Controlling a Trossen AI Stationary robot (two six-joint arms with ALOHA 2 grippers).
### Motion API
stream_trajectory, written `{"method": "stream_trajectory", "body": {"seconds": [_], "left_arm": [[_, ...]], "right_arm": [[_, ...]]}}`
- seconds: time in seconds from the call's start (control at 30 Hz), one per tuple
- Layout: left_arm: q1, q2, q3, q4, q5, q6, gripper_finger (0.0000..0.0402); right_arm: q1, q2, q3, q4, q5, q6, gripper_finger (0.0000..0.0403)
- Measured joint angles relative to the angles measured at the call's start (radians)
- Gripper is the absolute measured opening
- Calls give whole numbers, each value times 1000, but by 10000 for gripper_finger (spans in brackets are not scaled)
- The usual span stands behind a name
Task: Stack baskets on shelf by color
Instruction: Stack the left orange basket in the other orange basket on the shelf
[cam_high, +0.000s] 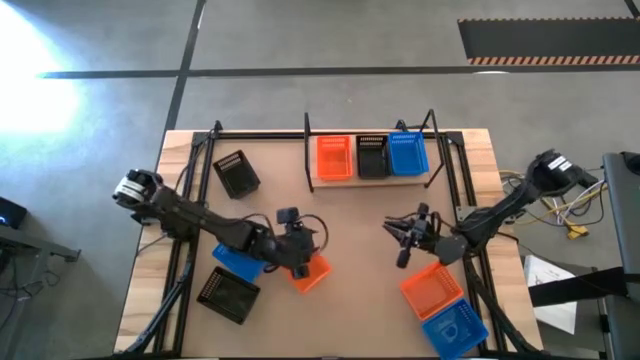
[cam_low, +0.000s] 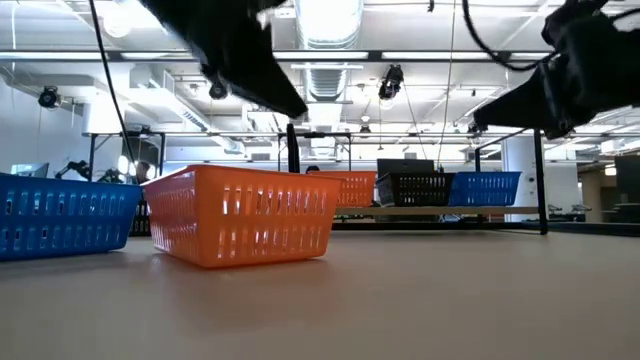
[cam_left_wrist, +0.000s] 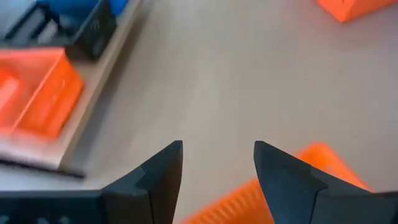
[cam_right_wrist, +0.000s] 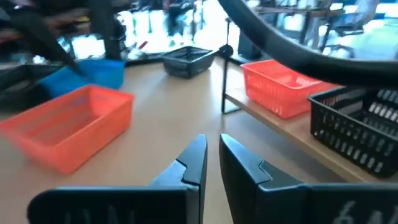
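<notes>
High view: the shelf (cam_high: 365, 181) is sitting at the far middle of the table (cam_high: 350, 320), its long axis running left to right, and it is carrying three baskets side by side in a row: an orange basket (cam_high: 334, 158) on the left, a black basket (cam_high: 372, 157) in the middle and a blue basket (cam_high: 408, 153) on the right. Each of the three is lying with its long axis front to back, across the board, opening upward. I cannot tell whether any of them is holding anything.

Nearer the front, a loose orange one (cam_high: 311, 272) is lying tilted on the table directly under the left gripper (cam_high: 296, 262). In the left wrist view that gripper's fingers (cam_left_wrist: 158, 180) are standing apart, spread over its rim and gripping nothing. Just to its left a loose blue one (cam_high: 238, 262) is resting partly under the left arm, with a black one (cam_high: 228, 294) at the front left corner and another black one (cam_high: 237, 174) at the far left, both turned at an angle.

On the right, a second loose orange one (cam_high: 432, 288) is overlapping a second blue one (cam_high: 455, 328) near the front right edge, both skewed diagonally. The right gripper (cam_high: 404, 232) is hanging over bare table, well apart from them, its fingers (cam_right_wrist: 193, 163) nearly closed together around nothing.
</notes>
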Motion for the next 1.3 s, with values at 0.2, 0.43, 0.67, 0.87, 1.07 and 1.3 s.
{"method": "stream_trajectory", "body": {"seconds": [0.2,0.43,0.67,0.87,1.07,1.3], "left_arm": [[-120,54,206,-346,-26,-364,183],[-275,54,206,-425,-55,-703,183],[-406,53,186,-656,-32,-1109,183],[-470,53,152,-713,-45,-1302,183],[-457,53,105,-707,-93,-1327,183],[-410,53,79,-625,-163,-1222,183]], "right_arm": [[-5,204,46,84,-2,12,34],[8,432,214,82,-97,100,34],[78,622,410,82,-163,61,34],[164,722,556,82,-163,-7,34],[218,793,646,80,-162,-66,34],[253,888,758,66,-162,-145,34]]}}
